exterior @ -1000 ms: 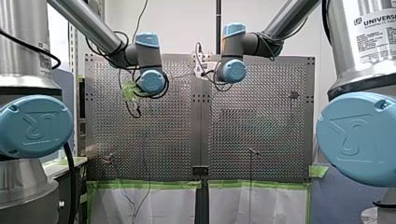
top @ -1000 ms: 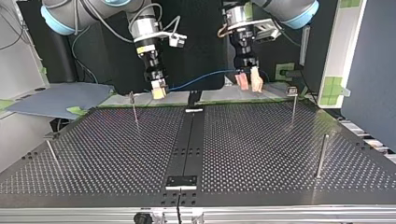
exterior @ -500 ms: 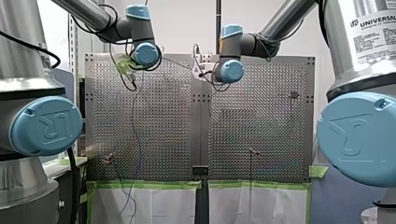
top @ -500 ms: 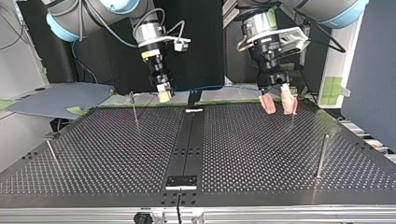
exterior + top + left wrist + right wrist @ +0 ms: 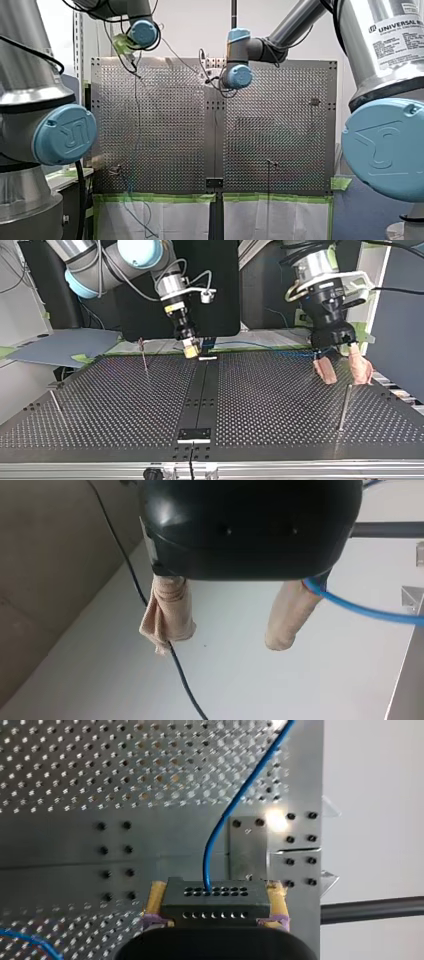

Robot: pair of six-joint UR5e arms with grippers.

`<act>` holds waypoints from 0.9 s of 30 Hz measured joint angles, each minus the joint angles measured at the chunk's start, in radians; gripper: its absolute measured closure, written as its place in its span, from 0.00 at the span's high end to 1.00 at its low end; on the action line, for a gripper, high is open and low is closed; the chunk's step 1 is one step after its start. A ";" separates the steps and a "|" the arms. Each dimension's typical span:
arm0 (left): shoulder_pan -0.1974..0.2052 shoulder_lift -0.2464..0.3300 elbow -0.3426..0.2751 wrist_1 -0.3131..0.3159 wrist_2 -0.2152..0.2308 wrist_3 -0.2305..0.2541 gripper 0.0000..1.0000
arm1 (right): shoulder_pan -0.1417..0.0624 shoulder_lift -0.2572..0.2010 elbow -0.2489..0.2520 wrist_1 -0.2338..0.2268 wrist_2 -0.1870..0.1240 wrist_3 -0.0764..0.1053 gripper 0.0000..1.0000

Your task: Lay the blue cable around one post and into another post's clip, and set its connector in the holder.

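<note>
Far across the table, your right gripper clamps the connector just beside the seam plate — likely where it seats — while your left gripper gapes, blue cable riding one finger for routing.

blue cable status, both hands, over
Right hand shut on connector. Left hand open, blue cable passing one finger, unclamped. Cable off the posts; nothing seen blocking.

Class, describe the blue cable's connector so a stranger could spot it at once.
Over the perforated metal table, in the right wrist view, find my right gripper. Between its yellow pads sits a dark rectangular connector block; it alone has rows of small holes, with the thin blue cable running out of it.
</note>
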 joint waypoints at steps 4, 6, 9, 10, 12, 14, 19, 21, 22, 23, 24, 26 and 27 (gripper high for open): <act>0.039 -0.002 0.002 -0.039 0.039 0.003 1.00 | 0.015 0.000 -0.036 0.018 0.000 -0.001 0.00; 0.060 -0.007 0.002 -0.060 0.060 0.004 1.00 | 0.024 0.000 -0.054 0.029 -0.001 -0.001 0.00; 0.089 -0.015 0.005 -0.089 0.089 0.006 1.00 | 0.036 0.000 -0.078 0.044 -0.001 -0.001 0.00; 0.098 -0.018 0.007 -0.098 0.098 0.006 1.00 | 0.039 0.000 -0.085 0.048 0.000 -0.001 0.00; 0.118 -0.027 0.012 -0.118 0.118 0.005 1.00 | 0.048 0.000 -0.103 0.059 -0.001 -0.002 0.00; 0.138 -0.038 0.018 -0.138 0.138 0.002 1.00 | 0.054 0.000 -0.118 0.068 -0.001 -0.003 0.00; 0.185 -0.050 0.026 -0.185 0.185 -0.022 1.00 | 0.069 0.001 -0.164 0.081 -0.003 -0.005 0.00; 0.206 -0.052 0.026 -0.207 0.206 -0.040 1.00 | 0.074 0.001 -0.183 0.081 -0.009 -0.005 0.00; 0.215 -0.052 0.027 -0.215 0.215 -0.048 1.00 | 0.076 0.001 -0.191 0.081 -0.012 -0.005 0.00; 0.226 -0.052 0.027 -0.226 0.226 -0.058 1.00 | 0.078 0.001 -0.199 0.081 -0.014 -0.004 0.00; 0.234 -0.052 0.027 -0.234 0.234 -0.066 1.00 | 0.080 0.001 -0.207 0.081 -0.015 -0.004 0.00; 0.252 -0.053 0.027 -0.252 0.252 -0.084 1.00 | 0.082 0.002 -0.216 0.082 -0.017 -0.003 0.00; 0.261 -0.053 0.027 -0.261 0.261 -0.092 1.00 | 0.083 0.002 -0.219 0.082 -0.018 -0.003 0.00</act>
